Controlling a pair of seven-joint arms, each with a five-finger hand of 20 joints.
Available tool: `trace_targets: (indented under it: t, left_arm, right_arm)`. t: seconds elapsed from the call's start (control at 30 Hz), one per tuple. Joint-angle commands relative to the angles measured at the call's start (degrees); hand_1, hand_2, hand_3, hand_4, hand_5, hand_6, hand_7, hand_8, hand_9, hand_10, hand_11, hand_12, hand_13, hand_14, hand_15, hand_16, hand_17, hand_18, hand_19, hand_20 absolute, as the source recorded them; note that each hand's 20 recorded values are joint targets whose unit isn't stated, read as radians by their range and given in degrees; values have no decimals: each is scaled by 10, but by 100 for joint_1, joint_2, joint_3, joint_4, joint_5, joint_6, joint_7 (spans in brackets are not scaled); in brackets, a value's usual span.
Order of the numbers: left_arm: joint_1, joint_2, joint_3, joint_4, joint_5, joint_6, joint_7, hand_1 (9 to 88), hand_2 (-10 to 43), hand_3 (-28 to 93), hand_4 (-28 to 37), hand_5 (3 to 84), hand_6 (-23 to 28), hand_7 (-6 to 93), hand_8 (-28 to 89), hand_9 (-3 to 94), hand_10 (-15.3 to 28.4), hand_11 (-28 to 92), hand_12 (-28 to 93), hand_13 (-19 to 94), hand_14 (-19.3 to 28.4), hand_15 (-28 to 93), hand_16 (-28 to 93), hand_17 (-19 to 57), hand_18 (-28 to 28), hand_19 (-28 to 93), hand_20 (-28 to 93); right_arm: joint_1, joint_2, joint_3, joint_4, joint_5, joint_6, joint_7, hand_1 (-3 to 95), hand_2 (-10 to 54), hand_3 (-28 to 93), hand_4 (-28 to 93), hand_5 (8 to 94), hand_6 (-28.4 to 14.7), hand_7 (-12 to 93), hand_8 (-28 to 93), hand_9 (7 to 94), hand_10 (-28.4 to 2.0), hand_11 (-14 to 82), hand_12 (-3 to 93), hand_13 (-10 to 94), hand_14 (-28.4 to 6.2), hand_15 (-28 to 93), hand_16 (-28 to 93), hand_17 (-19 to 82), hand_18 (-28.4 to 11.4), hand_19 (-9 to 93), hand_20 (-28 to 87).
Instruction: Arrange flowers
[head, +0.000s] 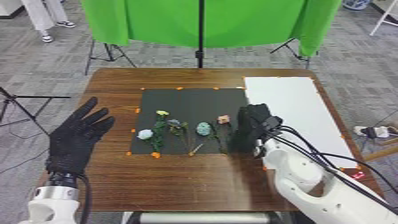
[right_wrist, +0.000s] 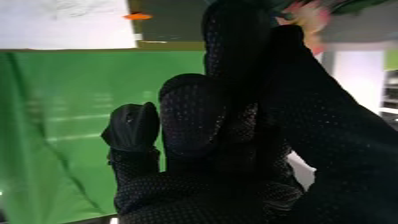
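Note:
Several artificial flowers lie on the dark mat: a white flower, a yellow one, a small dark purple one, a pale blue-green one and a pink one. My right hand is low over the mat's right edge, just right of the pink flower. In the right wrist view my right hand has closed fingers, and the pink flower shows past its thumb; I see no grip on it. My left hand is open at the table's left edge.
A white sheet covers the right part of the brown table, partly under my right arm. Orange tape marks the corners and edges of mat and sheet. Behind the table a green cloth hangs, with black stands around it.

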Motion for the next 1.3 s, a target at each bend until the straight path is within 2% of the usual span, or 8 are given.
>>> trace_targets:
  t: [0.03,0.17,0.4,0.5,0.7,0.87,1.0,1.3]
  left_arm:
    - [42,-109,-12,12,56,-19,-143,244,63,795,-235,370,88,127,-97,356,197,235,109,273,276,519,-76,-58,284,541,217]
    - [68,-110,-21,6,66,-21,-148,243,63,796,-234,371,88,127,-97,356,197,235,109,273,276,518,-76,-58,284,541,216]
    - [146,-164,-57,3,59,19,-203,244,64,795,-234,371,88,126,-97,356,197,235,108,274,276,520,-77,-58,284,543,217]
    - [132,-169,-63,39,50,30,-191,244,64,795,-234,371,88,126,-97,356,197,236,108,274,277,520,-77,-58,284,543,217]
    - [-99,-167,146,361,-126,121,-45,240,61,795,-237,373,86,126,-97,356,195,234,108,273,275,518,-77,-58,284,541,216]
    - [-294,-80,450,540,-237,113,206,232,56,797,-247,367,61,117,-100,352,184,218,104,274,275,514,-77,-59,284,537,214]
    - [-419,-1,654,634,-306,195,375,229,58,795,-260,353,45,119,-102,341,174,203,102,275,272,504,-75,-61,284,526,209]
    - [-427,-92,645,697,-223,67,301,216,61,799,-281,340,37,124,-107,333,166,191,108,271,265,489,-67,-66,284,517,203]
  right_arm:
    - [-34,-22,-99,-161,-364,9,149,459,-95,719,-283,792,15,229,-6,852,-79,262,280,720,-57,785,161,307,-225,932,578]
    - [-307,-61,269,-314,-414,-521,130,338,-95,780,-283,695,7,180,-129,793,-106,374,193,699,-82,802,163,290,-243,932,589]
    - [-540,98,612,-595,-185,-356,85,259,-95,739,-283,625,-13,144,-122,745,-135,455,206,671,-111,835,175,277,-251,932,605]
    - [-741,-100,1297,-760,487,-622,-222,237,-95,742,-283,594,-18,140,-120,705,-157,388,173,619,-124,797,149,244,-249,902,574]
    - [-908,-902,2850,-625,4421,-930,-604,188,-16,789,-283,545,-10,154,-130,581,-163,210,143,471,-160,516,89,101,-248,595,359]
    - [-1178,-1249,3444,-452,6202,-1066,-907,172,30,787,-283,502,-4,138,-123,512,-170,147,132,398,-195,364,112,64,-246,524,266]
    - [-1495,-1560,3683,-341,7430,-1041,-1019,168,45,790,-283,459,10,130,-123,476,-160,113,130,374,-205,283,130,51,-246,500,244]
    - [-1897,-1634,3624,-330,8491,-522,-1565,132,60,737,-283,408,38,124,-120,460,-151,85,133,361,-207,238,165,29,-246,484,240]
